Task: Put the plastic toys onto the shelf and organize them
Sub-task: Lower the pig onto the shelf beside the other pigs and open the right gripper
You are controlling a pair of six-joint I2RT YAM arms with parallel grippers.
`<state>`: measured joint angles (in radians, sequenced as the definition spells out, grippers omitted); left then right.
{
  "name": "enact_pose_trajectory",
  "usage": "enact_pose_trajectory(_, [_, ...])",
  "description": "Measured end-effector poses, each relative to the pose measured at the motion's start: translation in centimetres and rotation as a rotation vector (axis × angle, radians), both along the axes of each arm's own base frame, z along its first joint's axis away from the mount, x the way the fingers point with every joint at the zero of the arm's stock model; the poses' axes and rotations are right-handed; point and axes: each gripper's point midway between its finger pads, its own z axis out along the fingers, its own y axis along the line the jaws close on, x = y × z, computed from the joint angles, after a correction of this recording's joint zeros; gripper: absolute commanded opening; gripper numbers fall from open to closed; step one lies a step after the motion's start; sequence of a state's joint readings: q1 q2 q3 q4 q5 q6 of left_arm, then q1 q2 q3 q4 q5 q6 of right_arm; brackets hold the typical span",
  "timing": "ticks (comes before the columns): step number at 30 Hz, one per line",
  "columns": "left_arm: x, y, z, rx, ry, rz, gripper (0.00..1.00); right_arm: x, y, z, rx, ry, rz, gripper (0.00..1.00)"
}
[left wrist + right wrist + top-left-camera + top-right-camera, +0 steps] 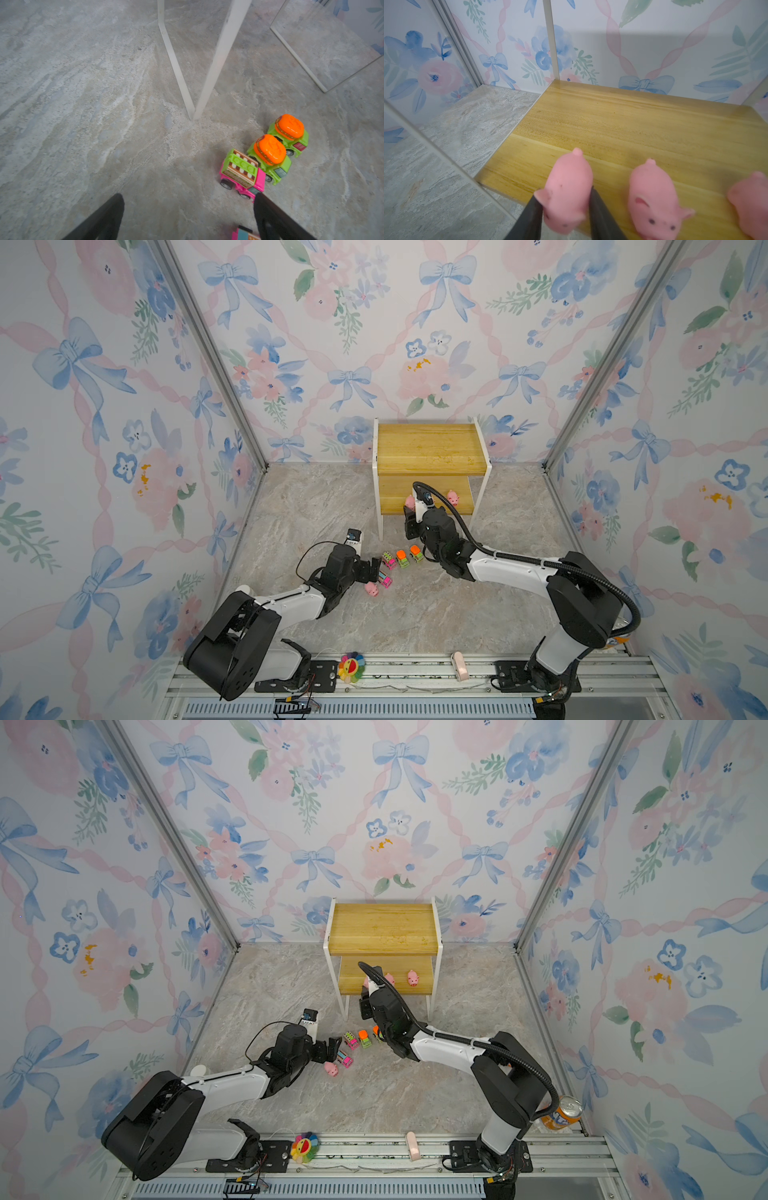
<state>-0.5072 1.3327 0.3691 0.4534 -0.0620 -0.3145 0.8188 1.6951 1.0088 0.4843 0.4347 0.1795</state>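
The shelf (430,448) stands at the back wall. My right gripper (565,199) is shut on a pink pig (568,187) over the front left corner of the lower board (633,124). Two more pigs (654,197) (749,203) stand beside it on that board. On the floor in front lie a pink truck (242,172), two green trucks (270,155) (289,131), a second pink truck (384,578) and a pig (372,589). My left gripper (189,197) is open and empty, just left of the pink trucks.
The shelf's white front leg (218,62) stands on the marble floor just beyond the trucks. A rainbow flower toy (350,668) and a small pale block (458,664) sit on the front rail. An orange can (567,1112) stands at the right wall behind my right arm.
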Motion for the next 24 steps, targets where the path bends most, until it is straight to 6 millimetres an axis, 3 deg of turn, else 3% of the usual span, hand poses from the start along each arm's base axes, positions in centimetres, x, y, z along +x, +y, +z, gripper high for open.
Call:
enact_pose_trajectory(18, [0.4, -0.4, -0.1, -0.003, 0.008, -0.008, 0.98, 1.7, -0.3, 0.7, 0.026, -0.027, -0.042, 0.4])
enact_pose_trajectory(24, [0.4, -0.4, -0.2, -0.001, 0.012, -0.008, 0.98, 2.2, -0.1, -0.4, 0.013, -0.015, -0.045, 0.42])
